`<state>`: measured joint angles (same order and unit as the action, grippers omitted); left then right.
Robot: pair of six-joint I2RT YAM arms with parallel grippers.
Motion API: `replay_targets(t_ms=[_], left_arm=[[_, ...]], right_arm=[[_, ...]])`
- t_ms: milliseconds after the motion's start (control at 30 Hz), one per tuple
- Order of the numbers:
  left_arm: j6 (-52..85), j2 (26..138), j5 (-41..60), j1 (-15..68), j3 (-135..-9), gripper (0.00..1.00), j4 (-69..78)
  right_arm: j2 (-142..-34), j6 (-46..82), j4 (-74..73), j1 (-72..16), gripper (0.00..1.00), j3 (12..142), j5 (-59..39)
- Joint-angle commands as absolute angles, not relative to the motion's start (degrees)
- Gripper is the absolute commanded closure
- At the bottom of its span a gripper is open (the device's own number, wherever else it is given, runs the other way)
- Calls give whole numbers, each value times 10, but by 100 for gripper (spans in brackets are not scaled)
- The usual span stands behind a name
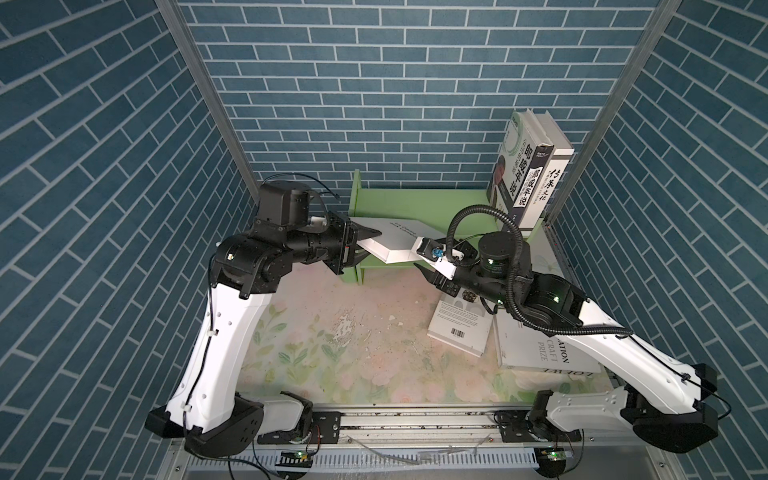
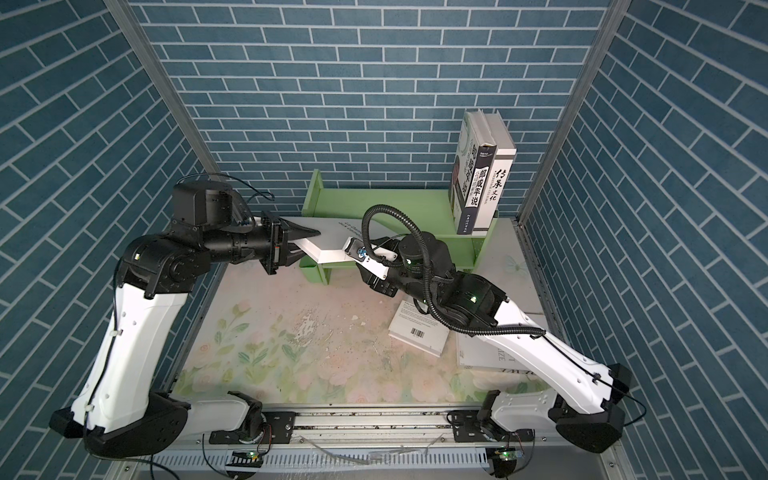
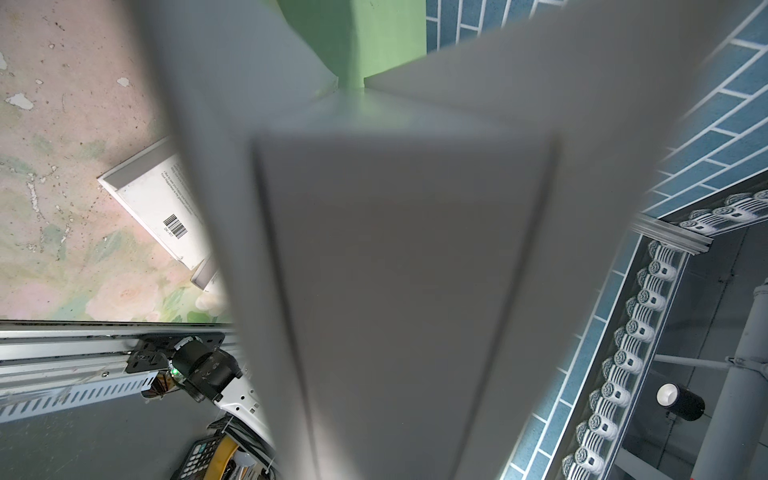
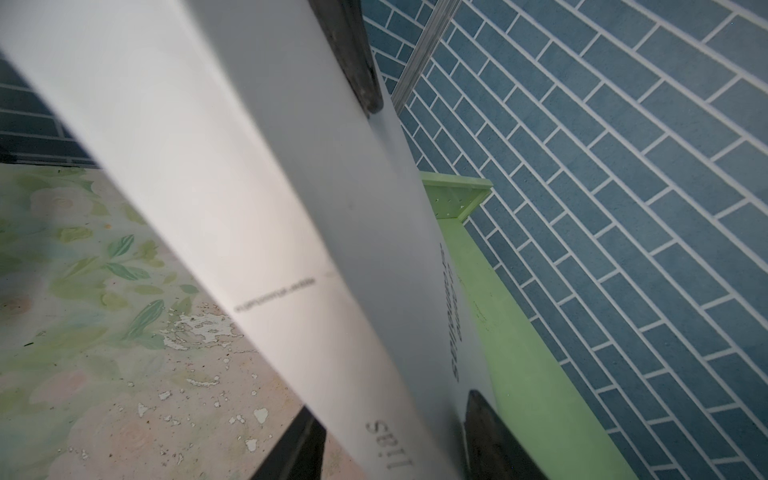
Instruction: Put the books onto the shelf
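A white book (image 1: 395, 239) (image 2: 328, 245) hangs level just in front of the green shelf (image 1: 436, 208) (image 2: 374, 203), between my two grippers. My left gripper (image 1: 370, 241) (image 2: 309, 243) is opening at its left end; in the left wrist view the book (image 3: 395, 270) hides the fingers. My right gripper (image 1: 420, 259) (image 4: 395, 440) straddles the right end, with one dark finger (image 4: 490, 432) against each side of the book (image 4: 291, 208). Whether they press on it does not show. Two books (image 1: 528, 166) (image 2: 482, 174) lean upright at the shelf's right end.
A white book with a barcode (image 1: 461, 328) (image 2: 419, 332) (image 3: 162, 212) lies on the floral table under my right arm. It partly overlaps a larger flat book (image 1: 540, 349) (image 2: 490, 353). Blue brick walls enclose the back and both sides.
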<state>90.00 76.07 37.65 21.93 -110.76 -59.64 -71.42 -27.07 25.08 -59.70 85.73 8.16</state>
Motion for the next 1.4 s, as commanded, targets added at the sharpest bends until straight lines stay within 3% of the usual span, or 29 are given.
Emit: replay_targets(t_ms=[0,833,900,1000,1100,1367], left_arm=[[888,759,396,216,-1129,68,-582],[884,782,418,215,-1162,64,-563],[884,781,416,216,-1160,60,-560],[884,776,408,216,-1152,41,-521],[886,769,401,216,-1127,28,-450],[827,773,385,216,-1120,14,-377]], right_arm=[[-715,-283,228,-601,48,851,89],[-740,-280,165,-609,75,848,97],[-739,-275,149,-609,76,843,107],[-734,-262,127,-609,76,834,128],[-731,-248,105,-609,76,825,155],[-732,-206,64,-608,76,831,233]])
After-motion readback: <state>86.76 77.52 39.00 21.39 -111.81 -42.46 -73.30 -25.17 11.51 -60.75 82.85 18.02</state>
